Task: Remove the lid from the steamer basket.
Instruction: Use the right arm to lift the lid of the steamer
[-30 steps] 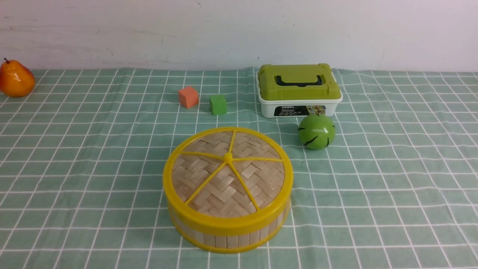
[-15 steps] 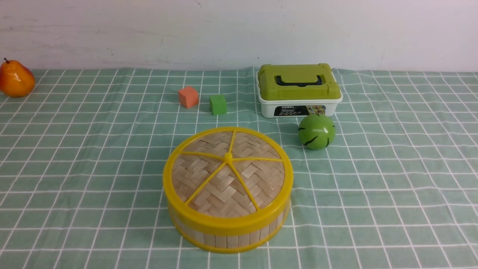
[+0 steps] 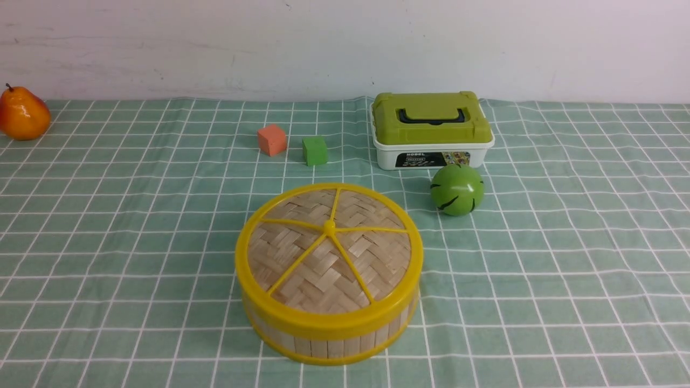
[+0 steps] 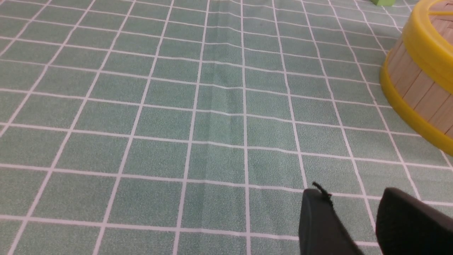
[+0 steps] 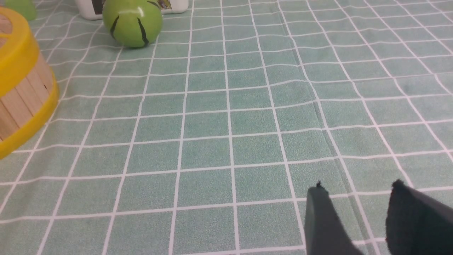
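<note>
Left jaws: parted, a gap between the two dark fingers [image 4: 320, 223], nothing held, low over the table [image 3: 108, 242] cloth, with the steamer basket [image 3: 329, 342] off to one side and apart from them. Right jaws: likewise parted with a gap, empty, over the green checked cloth, well apart from the basket.

One lid [image 3: 329, 250], seated flat on the one steamer basket, yellow rim on yellow rim, five spokes meeting at a centre knob. The pair sits at the near middle of the table.

Behind it are two cubes, one orange cube [image 3: 271, 140] and one green cube [image 3: 315, 150], just beside each other, not touching. One white box with green top [image 3: 431, 129] stands far, right of centre. One green ball [image 3: 457, 189] with dark stripes lies just in front of the box. One orange pear [image 3: 22, 114] at the far left edge.
</note>
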You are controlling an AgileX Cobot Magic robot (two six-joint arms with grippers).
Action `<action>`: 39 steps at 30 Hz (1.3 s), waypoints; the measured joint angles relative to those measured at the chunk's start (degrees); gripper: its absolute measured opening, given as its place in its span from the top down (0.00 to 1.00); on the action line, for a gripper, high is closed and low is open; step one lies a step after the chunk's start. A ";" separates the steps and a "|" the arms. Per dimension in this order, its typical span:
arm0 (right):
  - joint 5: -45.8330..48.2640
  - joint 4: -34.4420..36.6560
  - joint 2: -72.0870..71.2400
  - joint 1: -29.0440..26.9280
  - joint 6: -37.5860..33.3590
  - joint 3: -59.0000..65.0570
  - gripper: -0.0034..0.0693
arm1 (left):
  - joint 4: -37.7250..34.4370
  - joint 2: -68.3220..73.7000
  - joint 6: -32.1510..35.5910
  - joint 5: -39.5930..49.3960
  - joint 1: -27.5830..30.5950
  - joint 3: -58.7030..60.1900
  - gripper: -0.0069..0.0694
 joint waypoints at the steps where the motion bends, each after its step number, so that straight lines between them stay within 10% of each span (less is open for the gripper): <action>1: 0.00 0.00 0.00 0.00 0.00 0.00 0.62 | 0.00 0.00 0.00 0.00 0.00 0.00 0.60; 31: -0.06 0.86 0.00 0.00 0.07 0.00 0.62 | 0.00 0.00 0.00 0.00 0.00 0.00 0.60; 39: 0.15 34.69 0.00 0.00 16.99 0.37 0.62 | 0.00 0.00 0.00 0.00 0.00 0.00 0.60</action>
